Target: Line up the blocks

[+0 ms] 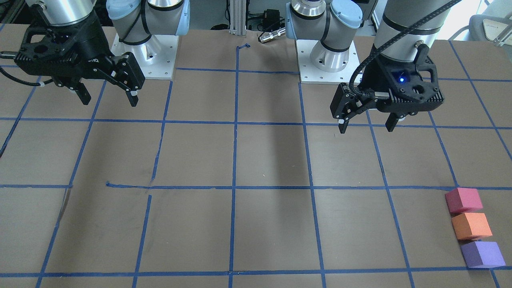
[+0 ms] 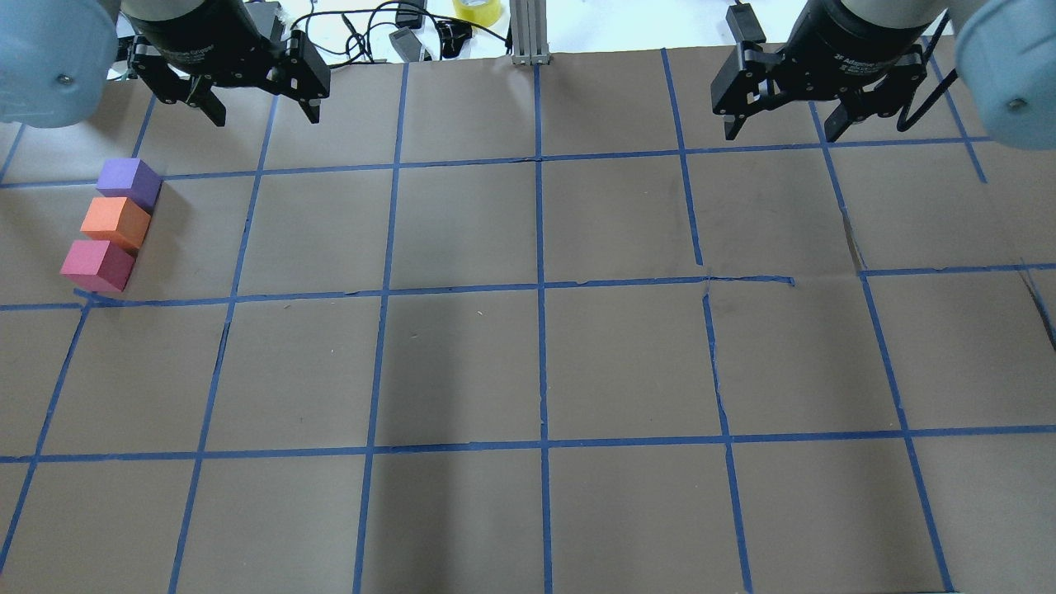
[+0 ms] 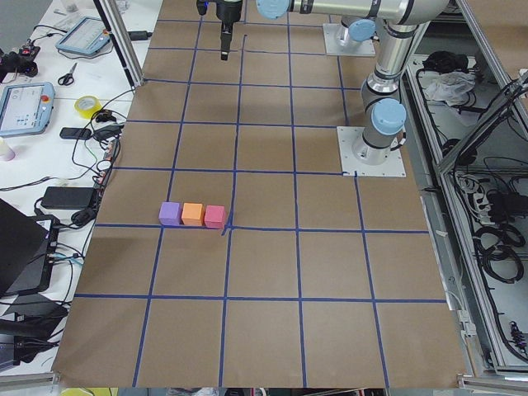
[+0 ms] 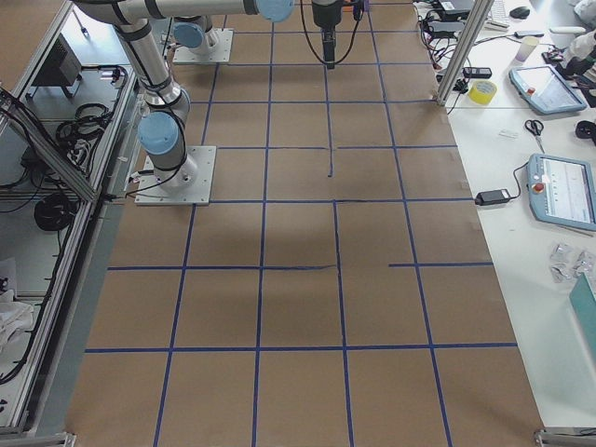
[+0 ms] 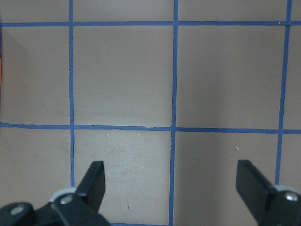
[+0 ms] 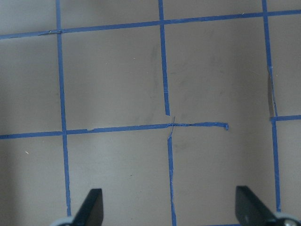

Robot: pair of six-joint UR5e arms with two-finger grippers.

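Note:
Three small foam cubes lie in a touching row near the table edge on my left side: pinkish-red block (image 1: 464,200), orange block (image 1: 471,226), purple block (image 1: 482,254). The overhead view shows the same row: purple (image 2: 128,183), orange (image 2: 115,223), pinkish-red (image 2: 97,266). My left gripper (image 2: 264,115) is open and empty, raised above the table, apart from the blocks. It also shows in the front view (image 1: 366,128) and its wrist view (image 5: 171,183). My right gripper (image 2: 782,132) is open and empty, raised at the far side (image 1: 110,101).
The brown table (image 2: 536,371) carries a grid of blue tape lines. The two arm bases (image 1: 328,60) stand at the robot's side. Cables, a tape roll (image 2: 477,10) and tablets (image 3: 25,107) lie beyond the table's edge.

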